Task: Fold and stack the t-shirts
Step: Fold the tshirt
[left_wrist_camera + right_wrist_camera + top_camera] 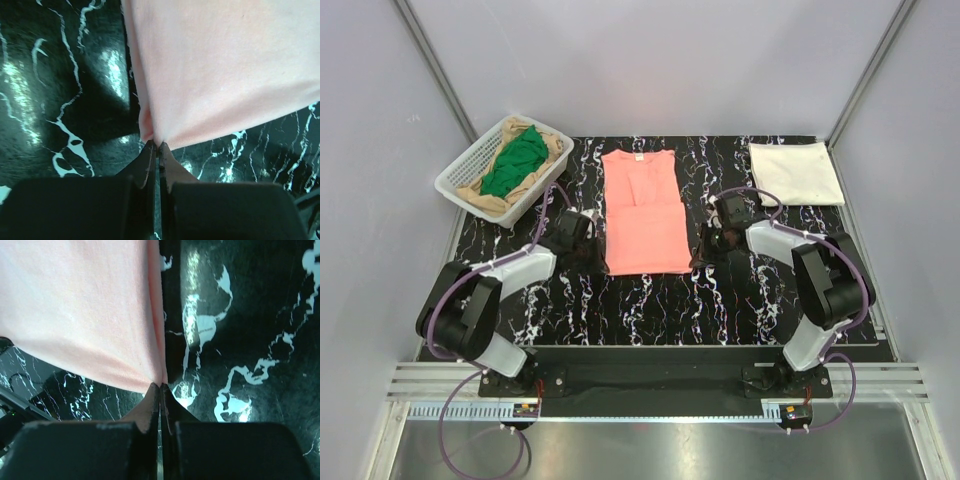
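Observation:
A salmon-pink t-shirt (642,212) lies flat mid-table, its sides folded in to a long strip. My left gripper (592,250) is shut on its near left corner; the left wrist view shows the pink t-shirt (220,70) pinched at my left gripper (158,146). My right gripper (700,250) is shut on the near right corner, and in the right wrist view the pink cloth (80,310) runs into my right gripper (160,386). A cream-white t-shirt (796,173) lies folded at the back right. Green (516,160) and tan (490,198) t-shirts are bunched in the basket.
The white mesh basket (460,170) stands at the back left, partly off the black marbled mat (650,310). Grey walls close in the back and both sides. The arms' bases sit on a rail at the near edge.

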